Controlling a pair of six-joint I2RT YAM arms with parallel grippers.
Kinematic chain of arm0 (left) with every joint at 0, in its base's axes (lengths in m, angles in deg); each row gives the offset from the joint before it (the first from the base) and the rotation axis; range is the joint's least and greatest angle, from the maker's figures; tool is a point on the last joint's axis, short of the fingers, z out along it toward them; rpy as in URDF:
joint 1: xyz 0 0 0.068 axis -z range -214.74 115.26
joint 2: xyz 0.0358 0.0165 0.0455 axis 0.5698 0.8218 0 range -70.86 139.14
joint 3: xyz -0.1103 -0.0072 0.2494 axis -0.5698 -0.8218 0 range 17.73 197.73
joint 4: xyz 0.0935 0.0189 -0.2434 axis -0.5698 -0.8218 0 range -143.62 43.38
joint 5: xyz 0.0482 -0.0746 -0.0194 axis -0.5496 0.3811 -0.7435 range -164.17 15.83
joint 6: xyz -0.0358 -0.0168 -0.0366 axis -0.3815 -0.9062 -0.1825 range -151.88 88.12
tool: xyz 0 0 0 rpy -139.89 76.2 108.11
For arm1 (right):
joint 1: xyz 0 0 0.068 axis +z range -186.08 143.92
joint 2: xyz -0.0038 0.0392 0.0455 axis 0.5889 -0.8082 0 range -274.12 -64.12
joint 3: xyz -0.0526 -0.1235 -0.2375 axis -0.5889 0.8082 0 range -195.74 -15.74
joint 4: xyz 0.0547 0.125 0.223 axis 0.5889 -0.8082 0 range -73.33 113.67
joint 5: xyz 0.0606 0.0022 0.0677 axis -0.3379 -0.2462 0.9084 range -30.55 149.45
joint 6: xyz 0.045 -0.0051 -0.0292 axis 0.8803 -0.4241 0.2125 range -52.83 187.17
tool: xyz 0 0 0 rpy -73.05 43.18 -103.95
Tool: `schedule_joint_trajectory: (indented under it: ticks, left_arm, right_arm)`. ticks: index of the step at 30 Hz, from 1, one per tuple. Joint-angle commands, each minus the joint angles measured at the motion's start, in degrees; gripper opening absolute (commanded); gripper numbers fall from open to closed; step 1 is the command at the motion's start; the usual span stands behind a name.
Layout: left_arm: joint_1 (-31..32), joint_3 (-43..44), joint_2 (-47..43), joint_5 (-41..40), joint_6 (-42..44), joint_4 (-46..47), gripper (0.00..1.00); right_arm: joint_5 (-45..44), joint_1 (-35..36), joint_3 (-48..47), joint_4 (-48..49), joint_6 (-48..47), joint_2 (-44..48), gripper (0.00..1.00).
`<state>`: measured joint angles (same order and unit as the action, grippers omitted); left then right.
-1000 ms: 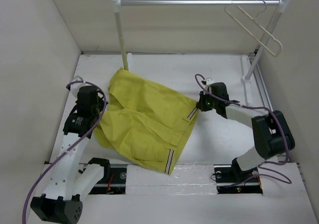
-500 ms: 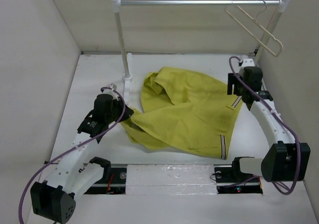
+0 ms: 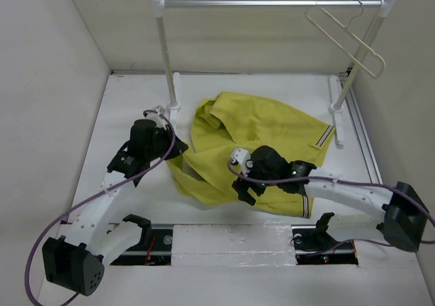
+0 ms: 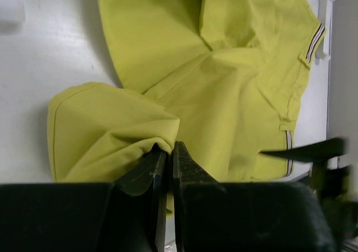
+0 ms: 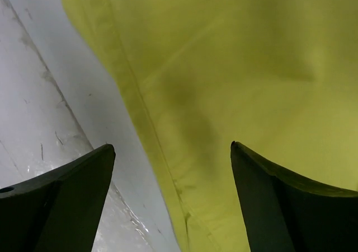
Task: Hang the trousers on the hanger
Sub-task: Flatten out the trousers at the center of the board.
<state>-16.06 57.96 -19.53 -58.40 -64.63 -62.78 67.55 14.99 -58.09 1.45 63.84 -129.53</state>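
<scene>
The mustard-yellow trousers [image 3: 272, 132] lie crumpled in the middle of the white table, a striped tab at their right edge. My left gripper [image 3: 178, 152] is at their left side, shut on a fold of the trousers [image 4: 123, 123]; the pinched cloth bulges just above the left gripper's [image 4: 169, 148] tips. My right gripper [image 3: 243, 185] hovers over the near edge of the trousers [image 5: 251, 67], the right gripper [image 5: 170, 145] open and straddling the hem with nothing held. The cream hanger [image 3: 348, 39] hangs tilted from the rail at the back right.
A metal rail [image 3: 272, 3] spans two white posts [image 3: 165, 54] at the back, with their bases on the table. Walls enclose the left, back and right. The bare tabletop [image 5: 50, 95] shows left of the hem.
The right gripper let go of the waistband, opened and swung from the back right to the near middle of the trousers. The left gripper dragged its fold rightward, then barely moved.
</scene>
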Motion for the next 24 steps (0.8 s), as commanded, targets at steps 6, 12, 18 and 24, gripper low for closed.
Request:
schedule_joint_trajectory:
  ticks: [6, 12, 18, 24]
  left_arm:
    - [0.2, 31.9, 10.1, -5.8, 3.0, -1.0, 0.00]
    - [0.2, 48.1, 16.7, 2.9, 5.1, -1.2, 0.00]
    - [0.2, 37.8, 16.3, 2.4, 10.7, -1.1, 0.00]
    - [0.2, 60.7, 22.8, -7.8, 20.8, -12.7, 0.00]
  right_arm:
    - [-7.3, 4.2, 0.7, -3.0, 5.8, -11.1, 0.87]
    - [-10.6, -1.7, 7.2, 1.1, 10.0, -11.8, 0.58]
    - [-14.2, -3.3, 8.8, 0.7, 11.8, -8.1, 0.00]
    - [-22.7, -13.6, -0.1, -15.2, 6.3, 6.3, 0.00]
